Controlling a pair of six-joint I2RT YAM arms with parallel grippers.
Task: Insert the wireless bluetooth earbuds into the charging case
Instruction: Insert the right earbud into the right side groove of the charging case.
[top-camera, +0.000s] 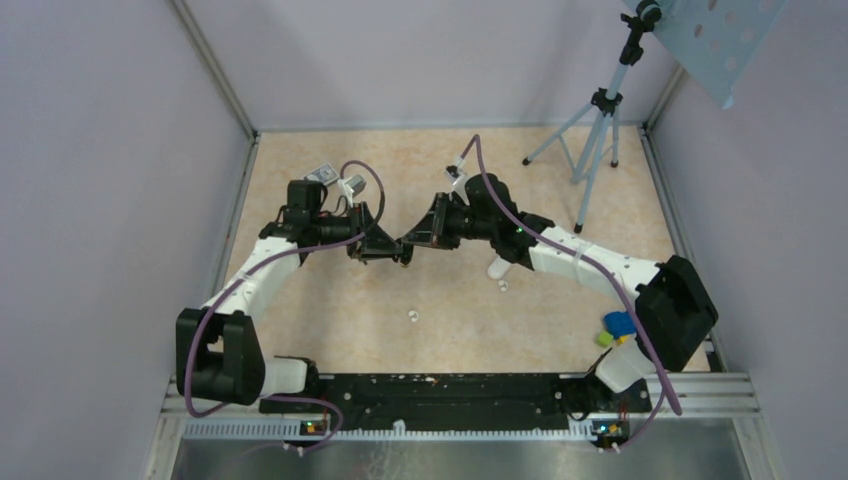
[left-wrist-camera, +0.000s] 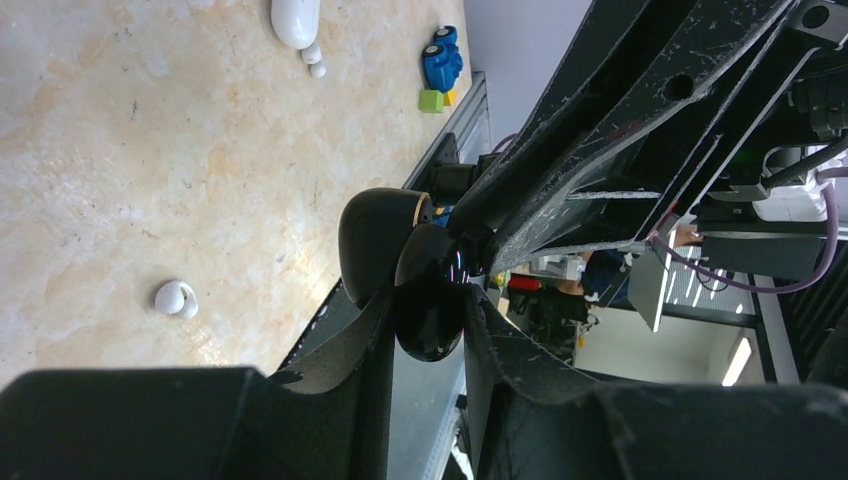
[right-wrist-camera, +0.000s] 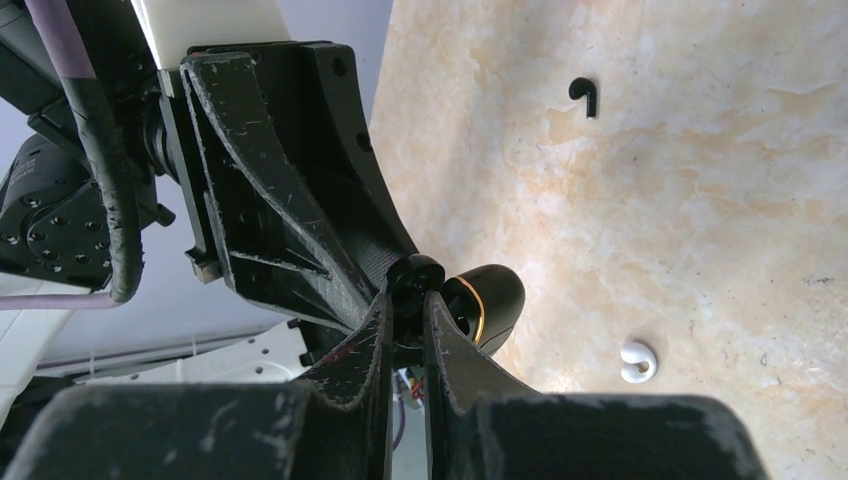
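The white pill-shaped charging case (left-wrist-camera: 295, 20) lies on the table by my right forearm (top-camera: 497, 268), with one tiny white earbud (left-wrist-camera: 314, 60) just beside it. No gripper touches them. Above mid-table my two grippers meet tip to tip. My left gripper (left-wrist-camera: 428, 298) (top-camera: 397, 256) is shut on a glossy black gold-rimmed case (left-wrist-camera: 430, 335), whose lid (left-wrist-camera: 375, 245) (right-wrist-camera: 490, 305) hangs open. My right gripper (right-wrist-camera: 407, 295) (top-camera: 411, 241) is shut on a small black bud (right-wrist-camera: 415, 275) pressed against that black case's mouth.
A white C-shaped ear hook (top-camera: 411, 316) (right-wrist-camera: 637, 362) and a black hook (right-wrist-camera: 585, 95) lie on the table. A grey patterned box (top-camera: 320, 173) sits behind my left arm. A blue toy car (top-camera: 618, 322) and green block (left-wrist-camera: 432, 100) are at the right; a tripod (top-camera: 600, 130) stands at the back right.
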